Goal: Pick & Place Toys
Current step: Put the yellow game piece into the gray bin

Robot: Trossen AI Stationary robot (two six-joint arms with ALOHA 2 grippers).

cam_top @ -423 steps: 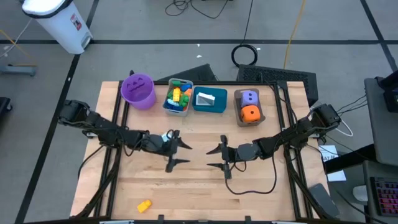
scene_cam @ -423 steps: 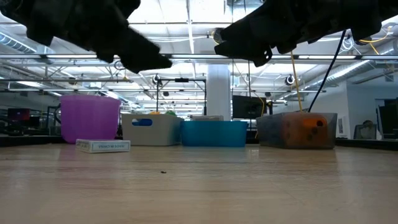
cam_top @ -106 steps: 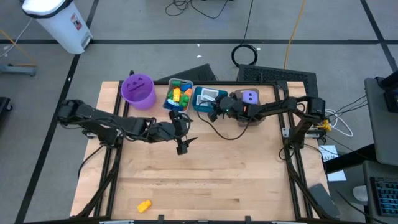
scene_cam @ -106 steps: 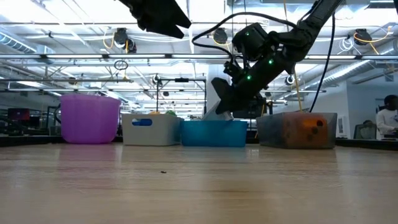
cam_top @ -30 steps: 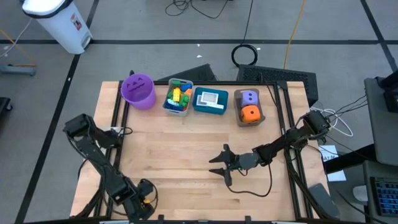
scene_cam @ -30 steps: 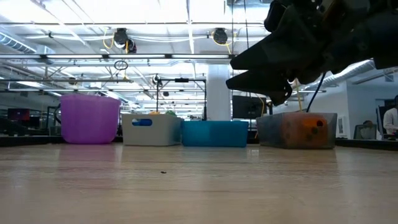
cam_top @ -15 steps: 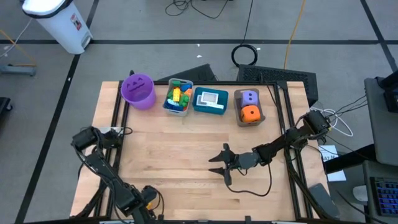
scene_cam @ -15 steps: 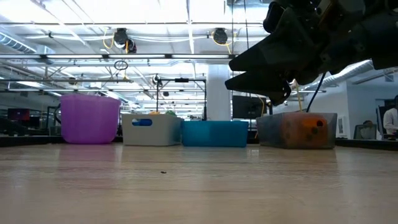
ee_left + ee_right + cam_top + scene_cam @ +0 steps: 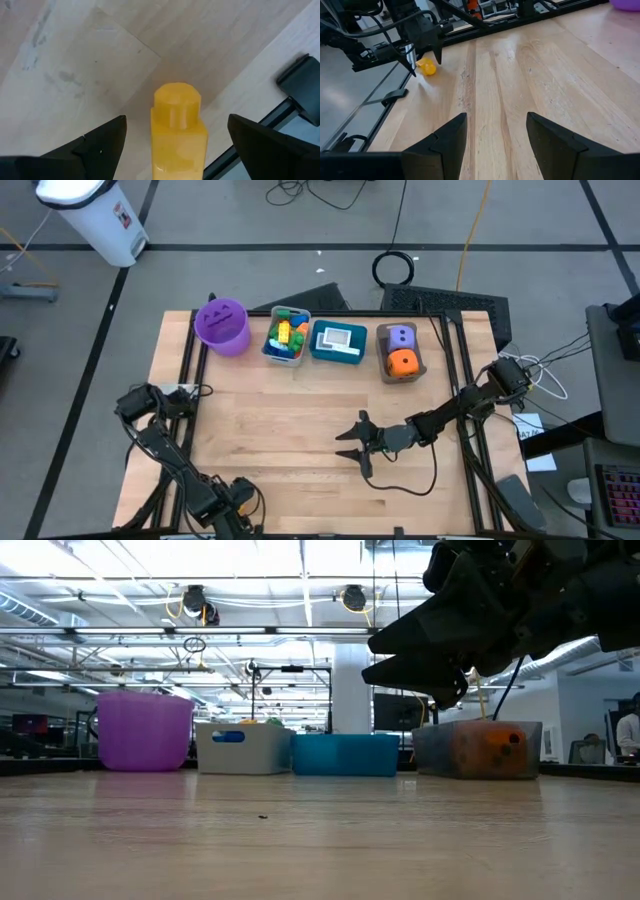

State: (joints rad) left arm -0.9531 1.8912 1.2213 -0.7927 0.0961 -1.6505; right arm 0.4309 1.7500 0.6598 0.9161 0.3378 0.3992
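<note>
The table holds a row of bins along its 12 o'clock edge, and they already hold toys: the grey bin has bricks, the teal bin has a card, the brown bin has two dice. The left arm has swung down to the 7 o'clock corner. Its left claw is wide open, one finger on each side of the yellow brick, not touching it yet. The right claw waits near the middle, open and holding nothing, and is not moving. I think this is the last loose toy, so a squeeze comes next.
</note>
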